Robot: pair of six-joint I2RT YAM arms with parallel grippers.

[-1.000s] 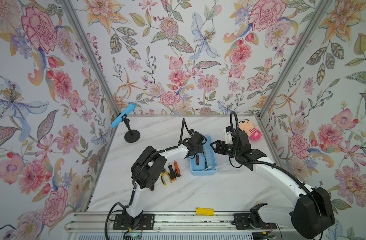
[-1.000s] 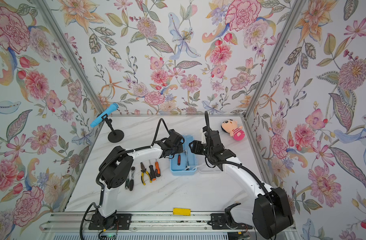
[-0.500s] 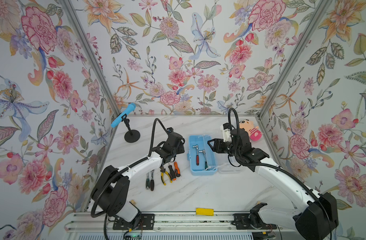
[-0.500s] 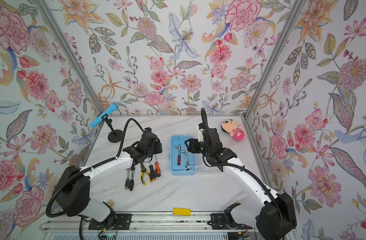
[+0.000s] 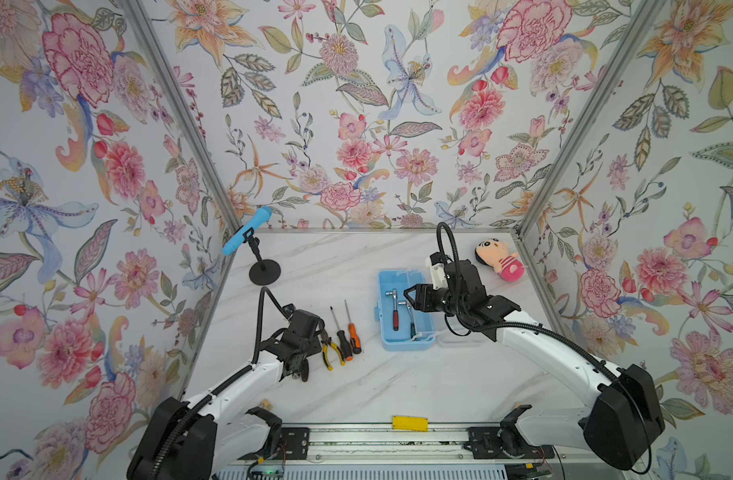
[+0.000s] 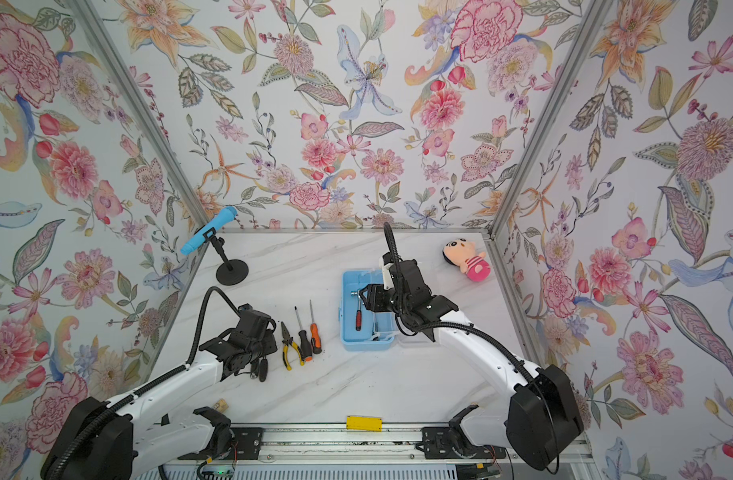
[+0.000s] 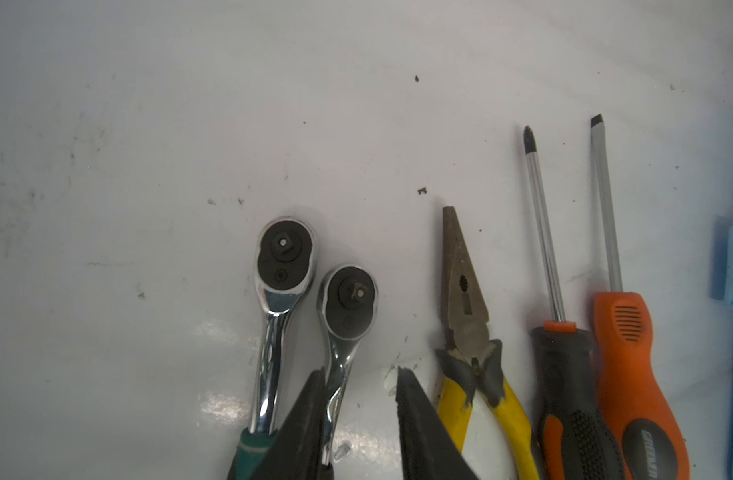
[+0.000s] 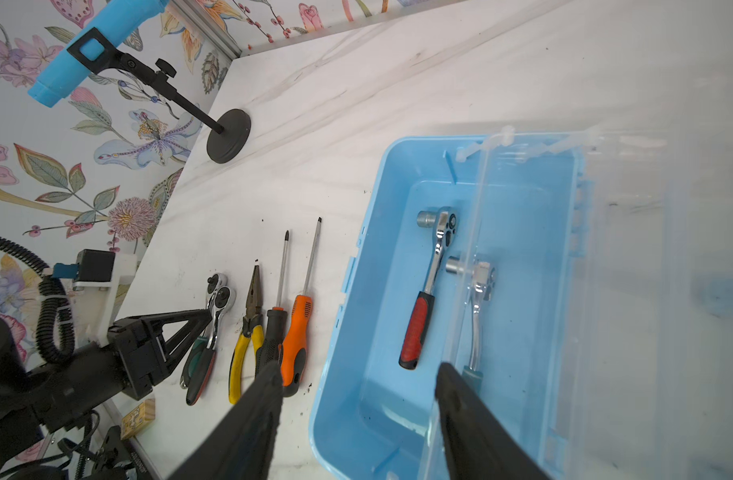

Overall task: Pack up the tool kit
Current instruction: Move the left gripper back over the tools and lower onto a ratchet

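Black fingers of the left gripper (image 7: 358, 374) straddle the small ratchet (image 7: 348, 303); the light-blue box (image 5: 383, 316) sits open, well apart.

The jaws stand parted, not clamped, with the chrome neck between them, close by one finger. Just beside it lies a green-handled ratchet (image 7: 283, 262). On the other side, in a row on the marble table (image 5: 398, 382), lie yellow-handled pliers (image 7: 466, 299) and two screwdrivers (image 7: 564, 374). Beyond those, toward the right arm, the box holds two more ratchets (image 8: 419, 328). Over it hangs the right gripper (image 8: 358, 370), jaws wide apart, the clear lid (image 8: 626, 291) edge running between them. Whether it touches, I can't tell.
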